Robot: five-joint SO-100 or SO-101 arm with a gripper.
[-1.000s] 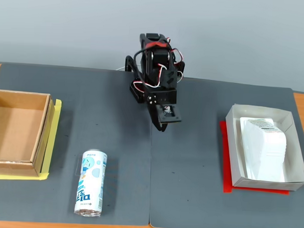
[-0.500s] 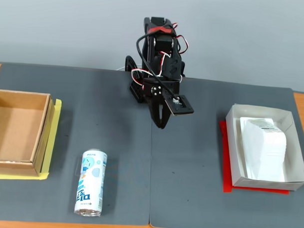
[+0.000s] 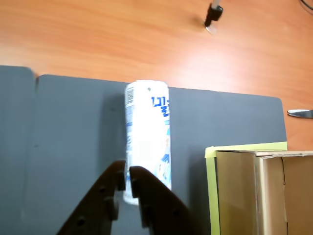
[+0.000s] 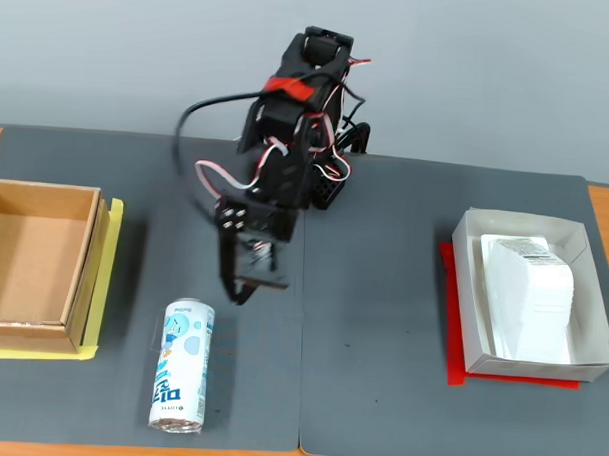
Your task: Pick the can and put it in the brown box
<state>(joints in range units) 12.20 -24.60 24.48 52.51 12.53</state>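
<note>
The can (image 4: 182, 365) is lying on its side on the desk's (image 4: 381, 321) grey mat, showing blue Korean lettering and a small "LOTTE" mark. The claw (image 4: 244, 291) is hovering high up, not yet over it, nearly closed and holding nothing, well apart from the brown box (image 4: 35, 267)

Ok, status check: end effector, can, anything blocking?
End effector nearly shut, empty, high up, not yet over can. Can lying on its side on grey mat, ungrasped. Brown box empty. Nothing in between.

In the fixed view, the can (image 4: 182, 365) lies right of the brown box (image 4: 35, 267).
</note>
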